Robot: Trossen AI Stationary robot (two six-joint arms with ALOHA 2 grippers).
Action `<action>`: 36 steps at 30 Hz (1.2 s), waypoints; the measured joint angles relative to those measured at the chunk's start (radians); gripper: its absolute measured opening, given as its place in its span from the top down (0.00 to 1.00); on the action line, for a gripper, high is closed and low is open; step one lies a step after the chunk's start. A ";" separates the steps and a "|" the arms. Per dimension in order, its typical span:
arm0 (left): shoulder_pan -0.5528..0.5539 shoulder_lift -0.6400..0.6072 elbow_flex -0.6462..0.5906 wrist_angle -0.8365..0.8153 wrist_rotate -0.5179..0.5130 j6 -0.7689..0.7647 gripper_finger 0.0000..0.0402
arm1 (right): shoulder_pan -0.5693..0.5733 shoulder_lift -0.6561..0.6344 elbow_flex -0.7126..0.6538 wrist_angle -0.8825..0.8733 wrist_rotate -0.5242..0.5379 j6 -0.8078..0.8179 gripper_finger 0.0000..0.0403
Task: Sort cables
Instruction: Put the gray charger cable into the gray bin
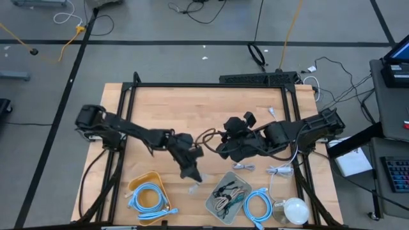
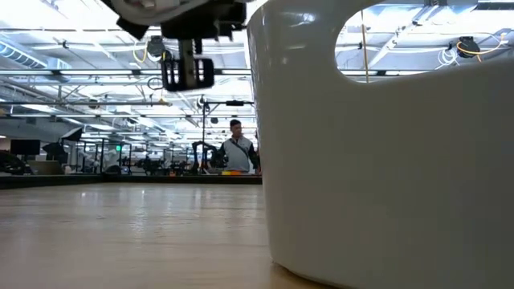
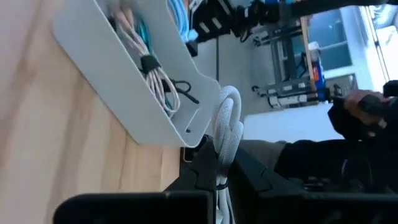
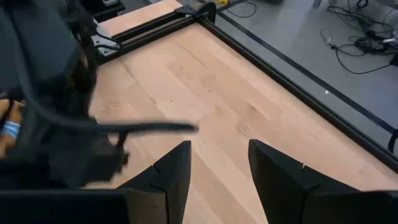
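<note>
A grey floor (image 1: 160, 61) strewn with cords surrounds the wooden tabletop (image 1: 192, 108) — a keyboard (image 1: 397, 174) lies at four o'clock, ceiling lights (image 2: 72, 64) overhead.

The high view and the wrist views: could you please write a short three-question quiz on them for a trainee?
1. True or false: the left gripper is shut on a pale grey cable bundle.
2. Multiple choice: the bin that holds light-blue loops is: A) yellow, B) red, C) black.
3. Fill in: the right gripper hangs over the bare wooden table, holding nothing, with its jaws ____.

Key: 1 true; 2 A; 3 open.
</note>
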 joint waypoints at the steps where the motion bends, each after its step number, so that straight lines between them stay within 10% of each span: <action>1: -0.009 0.023 0.000 0.036 -0.005 -0.013 0.97 | 0.000 0.000 0.000 0.005 0.000 0.002 0.62; 7: -0.040 0.140 0.114 0.127 -0.031 -0.020 0.97 | 0.000 0.000 0.000 0.026 -0.002 0.003 0.62; 18: -0.077 0.347 0.462 -0.185 0.022 0.168 0.97 | 0.000 0.000 0.000 0.108 0.000 -0.045 0.62; 36: -0.049 0.356 0.458 -0.131 -0.040 0.177 0.88 | 0.006 0.000 0.000 0.123 -0.004 -0.053 0.62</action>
